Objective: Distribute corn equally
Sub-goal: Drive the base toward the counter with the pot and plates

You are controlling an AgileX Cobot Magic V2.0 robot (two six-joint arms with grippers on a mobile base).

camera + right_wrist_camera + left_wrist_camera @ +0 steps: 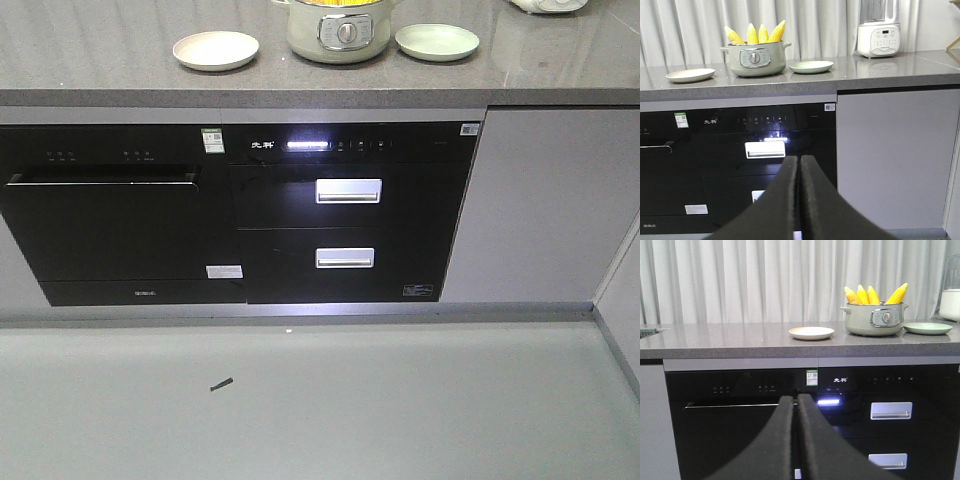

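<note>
Soft, even indoor light is filling the views; the lit display (307,145) is glaring white, the countertop (100,60) is gleaming, the corn (862,295) is appearing sharp.

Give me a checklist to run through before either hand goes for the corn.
1. Corn reachable from above, standing out of the open pot: ok.
2. Count splits evenly, four cobs show: ok.
3. More cobs hidden lower in the pot: cannot tell.
4. Cream plate and green plate bare, one on each side of the pot: ok.
5. Left hand open for a grasp: not ok, shut.
6. Right hand open for a grasp: not ok, shut.
</note>
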